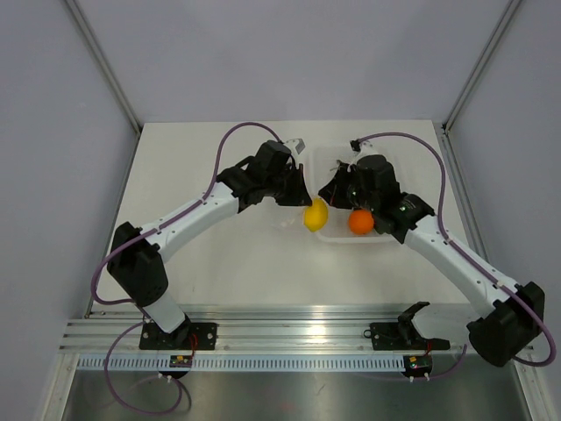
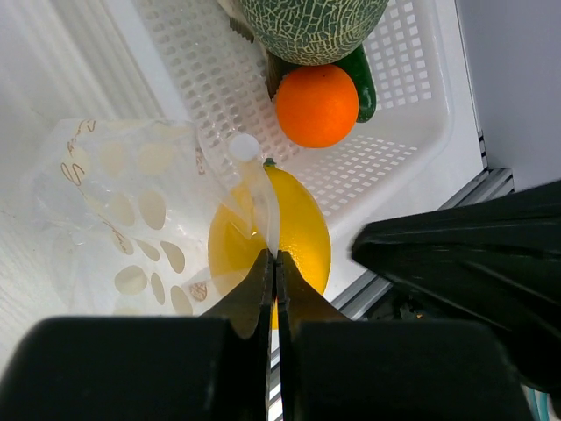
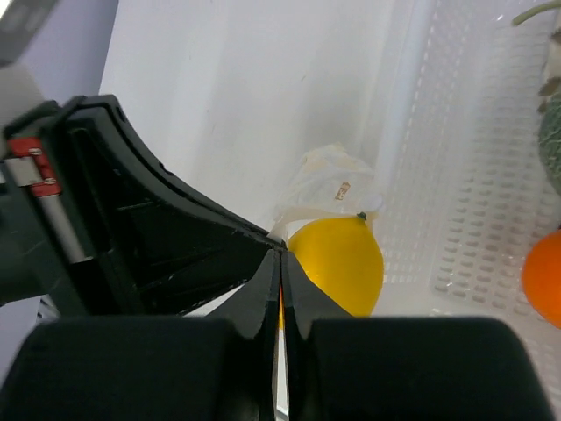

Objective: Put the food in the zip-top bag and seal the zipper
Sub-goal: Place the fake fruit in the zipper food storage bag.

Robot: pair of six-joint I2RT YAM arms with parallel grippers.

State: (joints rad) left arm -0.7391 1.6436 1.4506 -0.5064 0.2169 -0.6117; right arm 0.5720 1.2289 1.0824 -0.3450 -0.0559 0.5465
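Note:
The yellow food (image 1: 316, 214) sits just left of the white basket, wrapped by the clear zip-top bag (image 2: 131, 210) printed with white drops. In the left wrist view the food (image 2: 302, 219) shows through the film. The zipper (image 2: 261, 197) runs as a pale strip over the food into my left gripper (image 2: 274, 256), which is shut on it. My right gripper (image 3: 281, 253) is shut at the bag's edge beside the food (image 3: 342, 263), a small gap away from the left gripper. In the top view, left gripper (image 1: 298, 195) and right gripper (image 1: 331, 195) flank the food.
A white perforated basket (image 1: 386, 239) lies right of the food and holds an orange (image 1: 360, 221), a grey-green melon (image 2: 311, 26) and a dark green vegetable (image 2: 365, 83). An aluminium rail (image 1: 289, 333) lines the near table edge. Grey walls enclose the table.

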